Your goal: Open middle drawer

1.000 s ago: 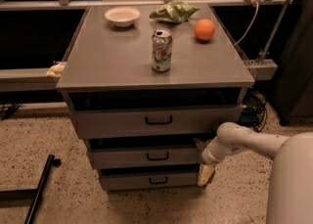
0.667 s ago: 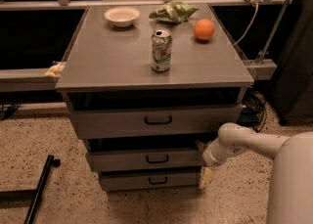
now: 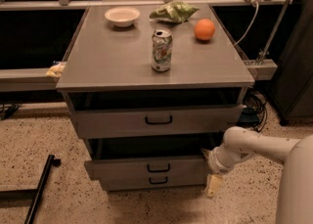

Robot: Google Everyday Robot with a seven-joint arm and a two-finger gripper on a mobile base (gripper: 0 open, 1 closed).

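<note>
Camera view shows us the grey table (image 3: pixel 107 69) from above and in front, with 3 drawers stacked under its top. The middle drawer (image 3: pixel 122 168) sits at 6 o'clock from the top drawer (image 3: pixel 112 123), its small black handle (image 3: pixel 159 168) at the centre of its front. The bottom drawer (image 3: pixel 127 184) lies just beneath it. A dark gap runs above the middle front, so we judge it already partly out. The claw (image 3: pixel 213 184) hangs at the end of the pale arm (image 3: pixel 254 145), at about 3 o'clock from that handle and well apart from it, near the right end of the drawer front. It is wide open. From here, we think the main risk is a pull taken from the corner and not from the handle: the drawer could skew on its runners and jam, or the claw could slip off the edge. It could also catch the bottom drawer, since the 2 fronts lie so close together. A jerk might topple the can (image 3: pixel 161 50) or set the orange (image 3: pixel 204 29), at 1 o'clock from it, rolling.
</note>
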